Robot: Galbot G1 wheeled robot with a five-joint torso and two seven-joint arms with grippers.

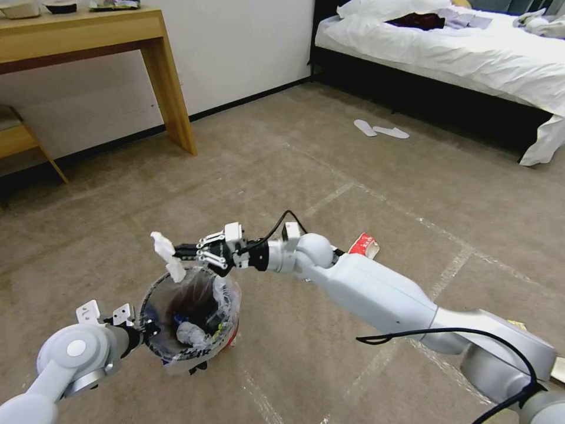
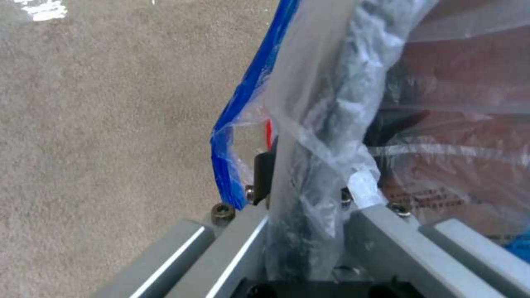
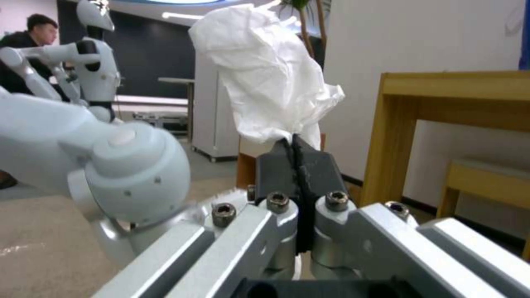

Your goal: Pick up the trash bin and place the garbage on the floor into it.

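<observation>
Left gripper [image 1: 143,327] clamping the rim of the small red plastic-lined trash bin [image 1: 203,294]; right gripper [image 1: 180,252] pinching a crumpled white tissue [image 1: 166,254] just above the bin's rim.

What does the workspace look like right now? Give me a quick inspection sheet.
Surface: beige carpet floor crossed by clear tape lines.
Job's things: trash bin, lined with a clear bag, held up by its rim; white tissue held above the bin's far rim; crushed red-and-white cup on the floor behind the right arm.
Clutter: pair of white slippers near the bed.
Hands: left hand shut on the bin's rim; right hand shut on the tissue.
Cables: black cable looped over the right wrist, another along the right upper arm.
Surroundings: wooden desk, bed with white sheets.
</observation>
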